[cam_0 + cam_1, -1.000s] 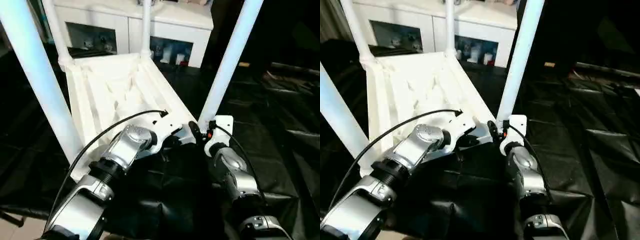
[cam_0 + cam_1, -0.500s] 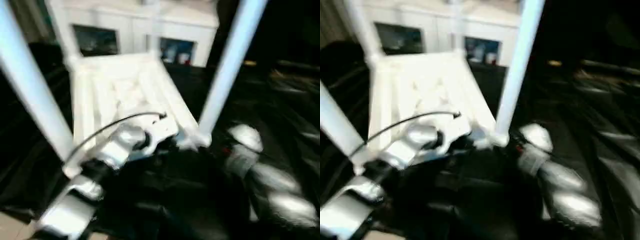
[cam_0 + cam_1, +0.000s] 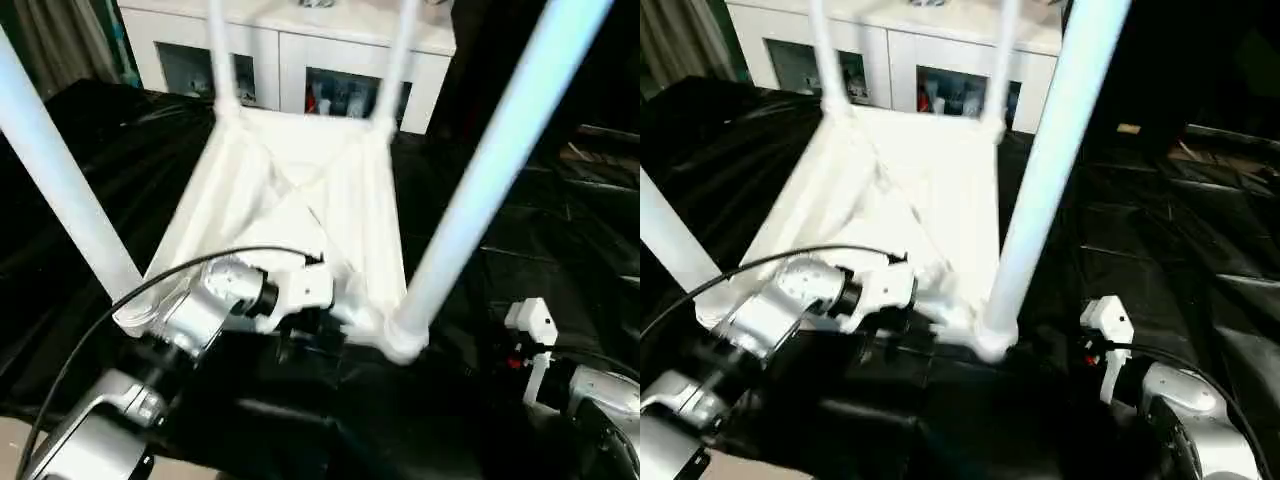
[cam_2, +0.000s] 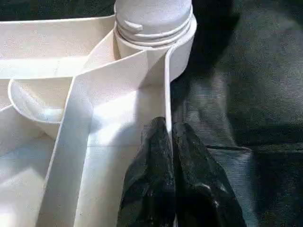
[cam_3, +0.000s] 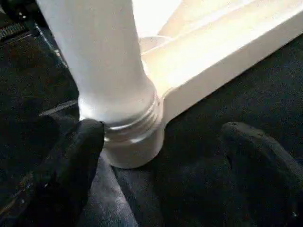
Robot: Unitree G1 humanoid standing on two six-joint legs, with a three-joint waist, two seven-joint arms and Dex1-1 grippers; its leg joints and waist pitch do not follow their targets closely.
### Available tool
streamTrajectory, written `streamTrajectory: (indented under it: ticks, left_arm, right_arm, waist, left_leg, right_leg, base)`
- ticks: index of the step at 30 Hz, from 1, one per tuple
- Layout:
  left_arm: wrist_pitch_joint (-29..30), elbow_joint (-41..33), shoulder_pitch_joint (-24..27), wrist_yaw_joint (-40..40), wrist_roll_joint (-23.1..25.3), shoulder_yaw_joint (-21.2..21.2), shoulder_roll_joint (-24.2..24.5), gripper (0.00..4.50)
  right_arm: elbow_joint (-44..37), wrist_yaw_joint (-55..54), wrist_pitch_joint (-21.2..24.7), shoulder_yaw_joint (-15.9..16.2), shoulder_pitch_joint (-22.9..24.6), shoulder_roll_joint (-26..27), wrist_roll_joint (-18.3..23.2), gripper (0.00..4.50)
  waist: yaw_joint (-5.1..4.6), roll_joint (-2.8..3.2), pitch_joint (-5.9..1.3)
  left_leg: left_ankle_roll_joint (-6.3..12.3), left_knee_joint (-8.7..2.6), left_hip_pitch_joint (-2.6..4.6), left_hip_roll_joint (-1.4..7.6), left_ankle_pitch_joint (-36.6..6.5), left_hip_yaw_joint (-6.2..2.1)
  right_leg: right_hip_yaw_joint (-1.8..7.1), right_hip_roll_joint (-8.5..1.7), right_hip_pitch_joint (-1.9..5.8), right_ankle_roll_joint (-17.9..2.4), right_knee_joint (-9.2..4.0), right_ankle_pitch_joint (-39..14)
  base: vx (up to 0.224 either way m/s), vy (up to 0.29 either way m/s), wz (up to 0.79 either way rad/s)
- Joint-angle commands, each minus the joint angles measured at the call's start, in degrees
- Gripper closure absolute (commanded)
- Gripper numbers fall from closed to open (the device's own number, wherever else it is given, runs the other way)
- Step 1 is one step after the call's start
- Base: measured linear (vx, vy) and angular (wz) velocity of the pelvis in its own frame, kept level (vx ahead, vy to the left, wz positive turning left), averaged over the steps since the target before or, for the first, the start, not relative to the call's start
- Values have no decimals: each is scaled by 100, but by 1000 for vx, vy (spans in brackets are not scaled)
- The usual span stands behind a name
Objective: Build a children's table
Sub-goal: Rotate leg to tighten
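The children's table [image 3: 300, 190] lies upside down on the black-cloth-covered work table [image 3: 560, 230], near its front edge, ribbed underside up, with all four legs standing in the corner sockets. The left gripper [image 4: 171, 142] is pinched shut on the thin side wall of the top, just beside the near right corner socket [image 4: 156, 45]. There the screw threads of the near right leg [image 5: 102, 61] are partly exposed above the socket rim, so that leg looks not fully seated; this is a judgement from the wrist views. The right gripper [image 5: 161, 137] stands wide, one finger [image 5: 75, 156] on each side of the socket base and holding nothing. The main risk is that the leg is left loose: if the table is turned over with threads showing, the leg may wobble or drop out. A second risk lies in the grip on the wall: it is narrow and on smooth plastic, so a pull or twist could slip the fingers off and jolt the light table across the cloth. The open right fingers, close to the socket, could also knock the corner if the arm swings in.
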Motion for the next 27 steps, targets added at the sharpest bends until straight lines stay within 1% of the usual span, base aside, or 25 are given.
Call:
streamTrajectory:
  ticks: [1, 3, 8, 9, 10, 11, 12, 13, 14, 15, 16, 17, 18, 20, 21, 22, 23, 24, 25, 26, 27]
  left_arm:
    - [-46, -286, 48, -291, -212, -73, -29, 450]
    - [-22, -332, 68, -370, -246, -81, 5, 450]
    - [-59, -495, 139, -395, -258, -5, 79, 450]
    - [113, -589, 150, -423, -361, 59, 86, 450]
    - [240, -647, 156, -451, -439, 103, 85, 422]
    - [293, -690, 159, -457, -478, 128, 93, 422]
    - [382, -801, 175, -497, -545, 164, 137, 395]
    - [472, -1010, 219, -554, -640, 220, 231, 393]
    - [478, -1022, 222, -557, -646, 224, 235, 389]
    - [504, -1081, 236, -571, -676, 242, 258, 389]
    - [463, -1193, 273, -532, -752, 335, 272, 380]
    - [469, -1307, 309, -458, -854, 461, 265, 367]
    - [545, -1447, 353, -336, -988, 637, 246, 367]
    - [726, -1713, 458, -24, -1278, 1037, 175, 367]
    - [834, -1805, 505, 97, -1386, 1185, 148, 367]
    - [1071, -1963, 627, 542, -1510, 1517, 81, 367]
    - [1140, -2000, 684, 801, -1506, 1666, 40, 367]
    - [1215, -2040, 761, 1142, -1476, 1847, -10, 367]
    - [1221, -2094, 988, 1937, -1349, 2209, -203, 367]
    - [1268, -2136, 1131, 2261, -1294, 2335, -314, 367]
    - [1320, -2188, 1245, 2492, -1261, 2425, -392, 367]
  right_arm:
    - [-61, -100, 105, -50, -9, -57, -62, 30]
    - [-83, -98, 106, -38, -3, -66, -59, 30]
    - [-52, -145, 59, -28, -22, -81, -120, 30]
    - [-92, -153, 69, -43, -5, -87, -110, 30]
    - [-120, -157, 76, -52, 8, -90, -104, 22]
    - [-141, -157, 81, -62, 23, -96, -97, 22]
    - [-190, -170, 85, -86, 57, -100, -87, 20]
    - [-284, -204, 96, -135, 123, -104, -67, 20]
    - [-290, -206, 97, -138, 127, -105, -65, 20]
    - [-316, -215, 101, -151, 146, -107, -58, 20]
    - [-398, -238, 117, -189, 201, -118, -34, 20]
    - [-483, -273, 122, -237, 259, -128, -13, 20]
    - [-596, -337, 156, -309, 329, -133, 33, 20]
    - [-842, -445, 234, -489, 489, -147, 147, 20]
    - [-937, -486, 249, -557, 558, -151, 175, 20]
    - [-1164, -664, 279, -723, 715, -138, 187, 20]
    - [-1267, -769, 294, -801, 780, -121, 181, 20]
    - [-1396, -910, 310, -899, 863, -93, 166, 20]
    - [-1550, -1524, 474, -1106, 905, 86, -2, 20]
    - [-1525, -1927, 576, -1207, 852, 216, -144, 20]
    - [-1515, -2226, 655, -1281, 820, 312, -246, 20]
  waist:
    - [-9, -53, -334]
    - [-17, -55, -344]
    - [-34, -55, -361]
    - [-38, -60, -365]
    - [-33, -52, -365]
    - [-39, -58, -366]
    - [-42, -60, -365]
    - [-33, -65, -374]
    - [-33, -53, -372]
    - [-36, -62, -370]
    - [-38, -63, -353]
    - [-46, -68, -341]
    - [-46, -39, -337]
    - [-53, -52, -324]
    - [-49, -40, -326]
    - [-59, -55, -321]
    - [-58, -72, -315]
    - [-62, -85, -314]
    - [-76, -116, -314]
    - [-103, -147, -313]
    - [-103, -119, -313]
  left_leg:
    - [230, -365, 77, 172, -1318, -75]
    - [239, -356, 72, 169, -1234, -79]
    - [306, -328, 61, 165, -1020, -75]
    - [308, -322, 59, 164, -997, -72]
    - [316, -322, 63, 166, -998, -75]
    - [317, -319, 63, 167, -994, -70]
    - [334, -319, 55, 164, -971, -73]
    - [346, -309, 55, 166, -921, -73]
    - [350, -312, 58, 171, -925, -73]
    - [358, -310, 67, 174, -936, -67]
    - [358, -314, 55, 168, -1015, -67]
    - [337, -319, 54, 164, -1108, -64]
    - [309, -328, 56, 169, -1177, -70]
    - [226, -335, 66, 166, -1372, -69]
    - [195, -336, 70, 171, -1401, -69]
    - [188, -335, 71, 161, -1434, -67]
    - [168, -339, 57, 174, -1451, -76]
    - [173, -332, 64, 160, -1461, -75]
    - [163, -339, 49, 160, -1430, -81]
    - [149, -333, 30, 139, -1393, -77]
    - [113, -344, 37, 140, -1373, -89]
  right_leg:
    - [234, -323, 258, -1038, -415, -1144]
    - [234, -322, 262, -1021, -397, -1097]
    - [228, -303, 266, -1123, -342, -711]
    - [225, -298, 268, -1142, -328, -677]
    - [224, -300, 264, -1157, -326, -674]
    - [226, -300, 266, -1172, -319, -655]
    - [224, -296, 270, -1186, -315, -641]
    - [226, -301, 272, -1235, -294, -533]
    - [227, -300, 271, -1255, -293, -501]
    - [226, -296, 262, -1281, -294, -483]
    - [226, -290, 267, -1272, -304, -555]
    - [228, -293, 265, -1225, -324, -724]
    - [232, -301, 267, -1196, -336, -835]
    - [236, -304, 261, -1071, -380, -1225]
    - [238, -304, 259, -1054, -379, -1271]
    - [233, -285, 248, -998, -396, -1375]
    - [233, -284, 255, -949, -397, -1409]
    - [226, -281, 245, -899, -412, -1503]
    - [223, -266, 247, -805, -419, -1584]
    - [209, -258, 240, -712, -434, -1685]
    - [206, -262, 231, -650, -436, -1796]
  base:
    - [0, 0, 0]
    - [0, 0, 0]
    - [0, 0, 0]
    - [0, 0, 0]
    - [0, 0, 0]
    - [0, 0, 0]
    - [0, 0, 0]
    - [0, 0, 0]
    - [0, 0, 0]
    - [0, 0, 0]
    - [0, 0, 0]
    - [0, 0, 0]
    - [0, 0, 0]
    - [0, 0, 0]
    - [0, 0, 0]
    - [0, 0, 0]
    - [0, 0, 0]
    - [0, 0, 0]
    - [0, 0, 0]
    - [0, 0, 0]
    - [0, 0, 0]
